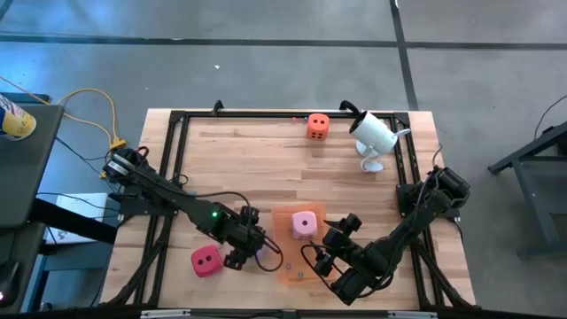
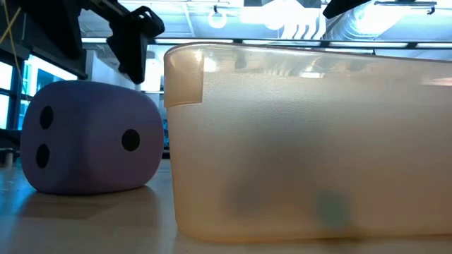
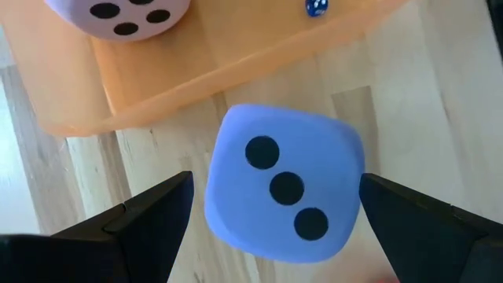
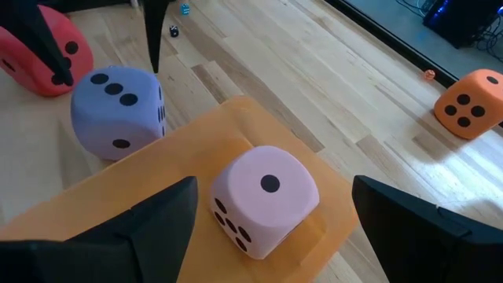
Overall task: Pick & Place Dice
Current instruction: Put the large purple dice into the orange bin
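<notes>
No brand or legible writing was seen on any item. In the high view the left gripper (image 1: 251, 245) hid the purple die, which was shown plainly by the left wrist view (image 3: 283, 192), three pips up, standing on the desk (image 1: 239, 151) between the spread fingers, which did not touch it, just beside the orange bin (image 1: 285, 266). The pink die (image 4: 263, 198) was seen resting in that bin, with the right gripper (image 1: 330, 251) open beside it. A tiny blue object (image 3: 316, 8), possibly a small die, was caught by the wrist views. The red die (image 1: 205, 260) lay near the left gripper, and the orange die (image 1: 318, 127) stood well apart, near a white mug (image 1: 373, 133).
</notes>
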`<act>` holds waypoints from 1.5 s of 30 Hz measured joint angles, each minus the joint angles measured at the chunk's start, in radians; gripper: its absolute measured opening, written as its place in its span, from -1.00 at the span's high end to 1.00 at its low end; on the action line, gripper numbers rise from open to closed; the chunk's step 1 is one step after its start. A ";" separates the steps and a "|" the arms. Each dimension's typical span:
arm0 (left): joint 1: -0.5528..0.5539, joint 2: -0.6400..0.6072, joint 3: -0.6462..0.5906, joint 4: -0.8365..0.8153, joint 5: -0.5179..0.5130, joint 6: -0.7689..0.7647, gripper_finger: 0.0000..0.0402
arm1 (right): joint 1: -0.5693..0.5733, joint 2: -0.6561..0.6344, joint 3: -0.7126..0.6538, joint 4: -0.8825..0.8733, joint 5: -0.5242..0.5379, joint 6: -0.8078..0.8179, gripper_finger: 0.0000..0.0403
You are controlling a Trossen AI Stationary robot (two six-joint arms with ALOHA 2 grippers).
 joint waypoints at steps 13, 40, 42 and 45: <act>-0.032 0.006 0.000 0.024 0.074 0.020 -0.76 | 0.000 0.000 0.000 0.001 0.000 0.000 -0.62; -0.055 0.053 0.000 0.014 -0.071 0.071 -0.76 | -0.027 0.000 0.000 -0.001 -0.027 -0.004 -0.62; -0.055 0.053 0.000 0.014 -0.085 0.072 -0.76 | -0.030 0.000 0.000 -0.002 -0.028 -0.004 -0.62; -0.052 0.053 -0.001 0.011 -0.097 0.082 -0.76 | -0.031 0.000 0.000 -0.003 -0.035 -0.004 -0.62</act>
